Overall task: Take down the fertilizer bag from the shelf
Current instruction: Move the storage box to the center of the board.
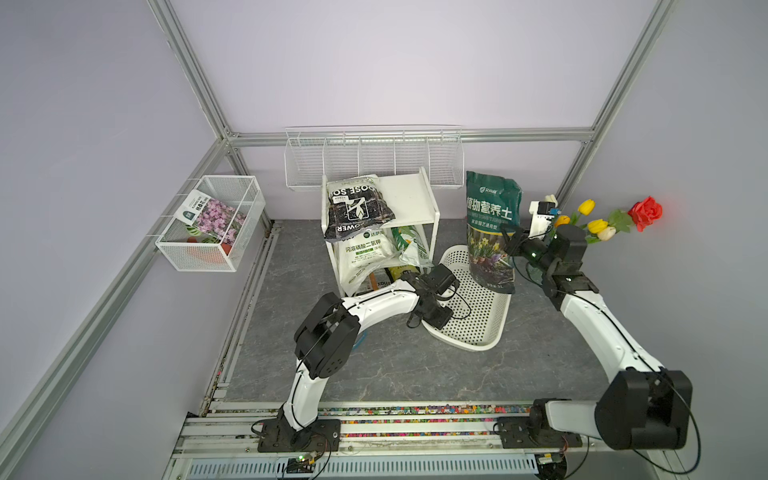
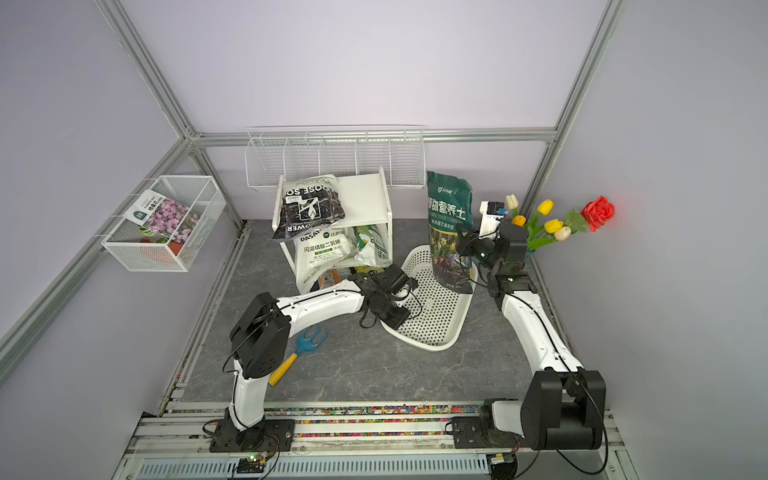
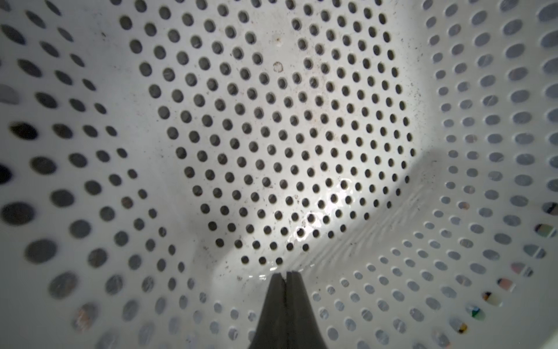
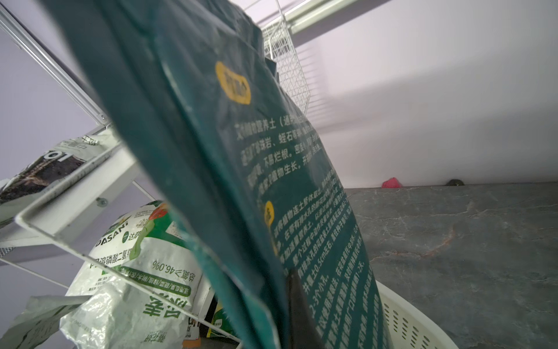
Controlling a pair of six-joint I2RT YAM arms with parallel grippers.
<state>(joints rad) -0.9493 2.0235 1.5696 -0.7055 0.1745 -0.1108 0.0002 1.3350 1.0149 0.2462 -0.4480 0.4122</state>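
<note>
Right pincer: clenched on the side edge of the green fertilizer bag, around low-mid height. The right wrist view shows one dark finger flat against the bag's printed back.

The bag is upright and off the shelf, which sits across the bag from that pincer. Both top views show a clear gap between the bag's far edge and the nearest shelf post.

Edges:
- Bag's lower edge is below the right pincer, at the far rim of the white perforated basket. Can't tell if it touches.
- Bag's top corner, above the pincer, is close to the end of the wire wall basket. Contact unclear.
- Artificial flowers are behind the right pincer, near the wrist.

Left pincer: clenched, nothing between the tips. It points down inside the perforated basket at the near end, and the basket walls curve up on both sides of it. Can't tell whether the tips touch the holed floor.

Beyond the left pincer, on the shelf:
- Black bag on the top tier, overhanging the front edge.
- White bag on the middle tier, sticking out the front.

Open room: bare counter on the near side of both pincers, between the arms. A blue hand rake lies on it by the left arm's elbow, well behind the left pincer.
</note>
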